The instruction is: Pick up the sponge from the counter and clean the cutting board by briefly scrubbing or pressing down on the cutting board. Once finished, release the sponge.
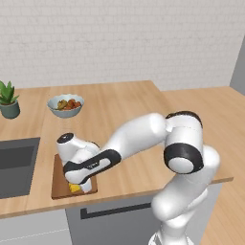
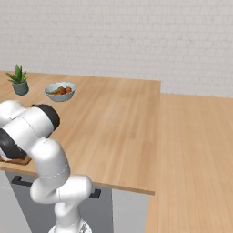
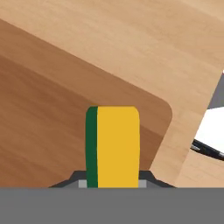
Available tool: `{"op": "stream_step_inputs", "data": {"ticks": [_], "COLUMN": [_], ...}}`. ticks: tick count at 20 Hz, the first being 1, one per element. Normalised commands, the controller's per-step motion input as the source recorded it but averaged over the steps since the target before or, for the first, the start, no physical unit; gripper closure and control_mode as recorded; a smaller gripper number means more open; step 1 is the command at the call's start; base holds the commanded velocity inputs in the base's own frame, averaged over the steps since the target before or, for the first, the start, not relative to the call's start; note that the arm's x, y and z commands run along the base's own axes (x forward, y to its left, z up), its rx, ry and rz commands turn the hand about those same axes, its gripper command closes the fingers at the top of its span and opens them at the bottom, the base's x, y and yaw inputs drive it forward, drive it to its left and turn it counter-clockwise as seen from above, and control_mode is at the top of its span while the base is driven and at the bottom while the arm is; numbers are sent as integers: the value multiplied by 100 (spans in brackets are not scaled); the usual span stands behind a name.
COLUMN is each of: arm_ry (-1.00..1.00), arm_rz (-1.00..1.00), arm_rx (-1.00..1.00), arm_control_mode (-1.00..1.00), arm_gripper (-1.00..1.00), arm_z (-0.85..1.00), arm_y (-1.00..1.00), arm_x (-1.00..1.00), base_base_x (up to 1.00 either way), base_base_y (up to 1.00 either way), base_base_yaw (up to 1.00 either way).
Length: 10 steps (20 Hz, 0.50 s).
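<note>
Yellow-green sponge (image 3: 113,146) gripped in hand (image 1: 76,184), low over board (image 1: 60,186) near its corner; scrubbing and release outstanding.

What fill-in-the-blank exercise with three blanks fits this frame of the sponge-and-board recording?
1. The tool is shut on the ____, green on one side and yellow on the other.
2. In the hand view, the dark brown surface beneath it is the ____ board, lying on the light-tan counter.
3. Behind the board, the bowl of food stands on the counter; further left is a potted ____.

Missing words: sponge; cutting; plant.
</note>
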Motion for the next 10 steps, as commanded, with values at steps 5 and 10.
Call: {"op": "stream_step_inputs", "data": {"ticks": [5,10], "arm_ry": [0,0], "arm_rz": [-13,-16], "arm_rx": [0,0], "arm_control_mode": [-100,-100], "arm_gripper": [100,100], "arm_z": [0,8], "arm_y": [-4,-5], "arm_x": [-16,37], "base_base_x": [0,0], "base_base_y": [0,0], "base_base_yaw": [0,0]}}
